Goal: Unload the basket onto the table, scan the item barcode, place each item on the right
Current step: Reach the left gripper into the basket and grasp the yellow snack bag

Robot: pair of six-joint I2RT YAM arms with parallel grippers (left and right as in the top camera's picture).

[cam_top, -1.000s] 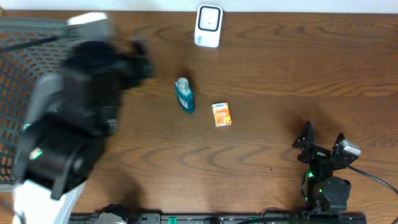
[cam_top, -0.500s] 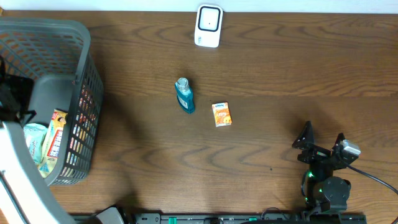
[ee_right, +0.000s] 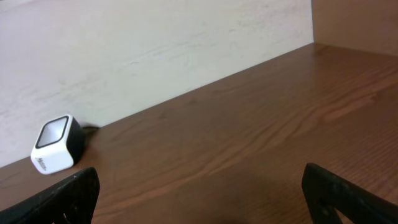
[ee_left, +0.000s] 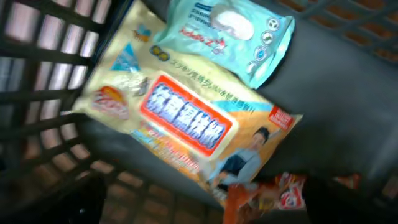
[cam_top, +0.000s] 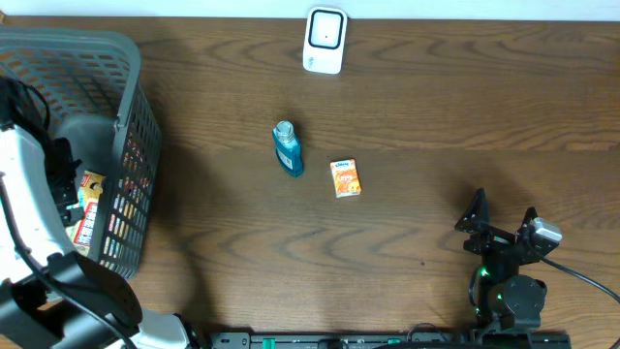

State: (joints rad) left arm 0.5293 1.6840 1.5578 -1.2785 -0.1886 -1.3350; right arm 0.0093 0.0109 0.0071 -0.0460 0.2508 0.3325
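**Left arm reaches into the basket for an item to scan; both grippers empty**

Seen from above, a grey mesh basket (cam_top: 131, 107) stands at the left end of a brown wooden table (cam_top: 436, 116). The white left arm (cam_top: 29, 194) is bent down inside the basket.

The left wrist view looks onto the basket floor. A long yellow pack (ee_left: 186, 124) with a red label lies there at a slant. A pale blue wipes pack (ee_left: 230, 31) overlaps the yellow pack's upper end, and a small red-orange packet (ee_left: 267, 196) lies at its lower end. The left gripper (ee_left: 205, 202) hangs above them, spread wide and grasping nothing. No barcode can be seen on any pack.

Outside the basket, to its right, a blue bottle (cam_top: 287, 148) and a small orange box (cam_top: 345, 178) lie apart on the table. The white scanner (cam_top: 325, 41) sits further right of the basket, at the table's far edge. The right gripper (cam_top: 504, 208) rests well away from the basket at the near right, also spread wide and empty.

The step in hand appears to be picking an item from the basket, most likely the yellow pack. Next, the left gripper would need to descend, close across the pack's narrow width, lift it clear of the basket wall, and turn its barcode toward the scanner's window.
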